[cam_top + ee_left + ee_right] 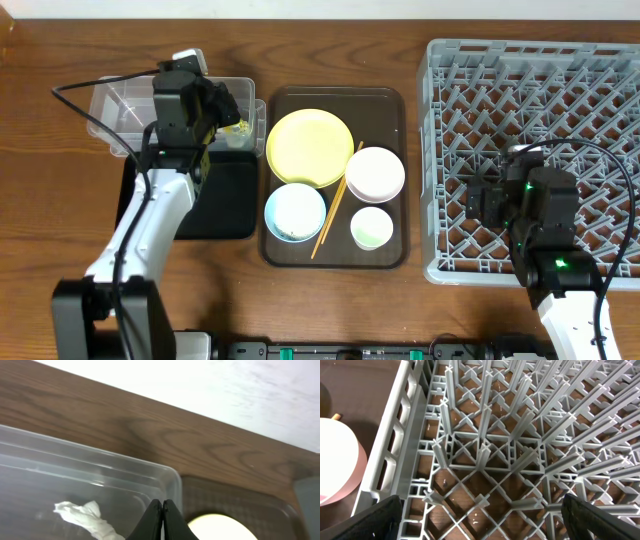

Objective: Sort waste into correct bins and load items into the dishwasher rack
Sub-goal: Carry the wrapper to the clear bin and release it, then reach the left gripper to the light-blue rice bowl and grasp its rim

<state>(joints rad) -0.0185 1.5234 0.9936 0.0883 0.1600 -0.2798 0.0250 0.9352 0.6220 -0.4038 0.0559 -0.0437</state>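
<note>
Overhead: left gripper (226,112) hangs over the clear tub (118,108), upper left; right gripper (478,200) hangs over the grey rack (600,60), right. Yellow plate (310,147), white bowl (375,173), light-blue bowl (295,212), cup (372,228) and chopsticks (335,215) lie on the brown tray (385,100), centre. Left wrist: fingers (152,520) clenched together, nothing visible between them; crumpled tissue (86,517) lies in the tub, lower left. Right wrist: fingers (370,520) spread wide, released, above the rack floor.

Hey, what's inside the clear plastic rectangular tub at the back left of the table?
A crumpled white tissue lies inside the clear plastic tub, on its floor. From overhead, the left gripper hangs over the tub's right end, so anything beneath it is hidden.
</note>
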